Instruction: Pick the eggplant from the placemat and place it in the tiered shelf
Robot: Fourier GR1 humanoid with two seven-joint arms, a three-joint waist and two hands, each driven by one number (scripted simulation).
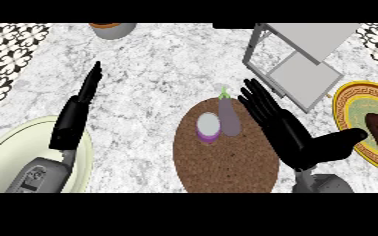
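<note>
A purple eggplant (229,116) with a green stem lies at the far end of the round brown placemat (225,165). Beside it on the mat stands a small purple cup (208,127) with a white inside. My right hand (284,130) is open, fingers straight, just right of the eggplant and over the mat's right edge; contact with the eggplant cannot be made out. The grey tiered shelf (299,62) stands at the back right. My left hand (74,115) rests open at the left, fingers pointing away.
A pale green plate (85,150) lies under my left forearm at the lower left. A yellow patterned plate (347,107) holding something dark sits at the right edge. A grey pot (114,29) stands at the back left. The counter is white marble.
</note>
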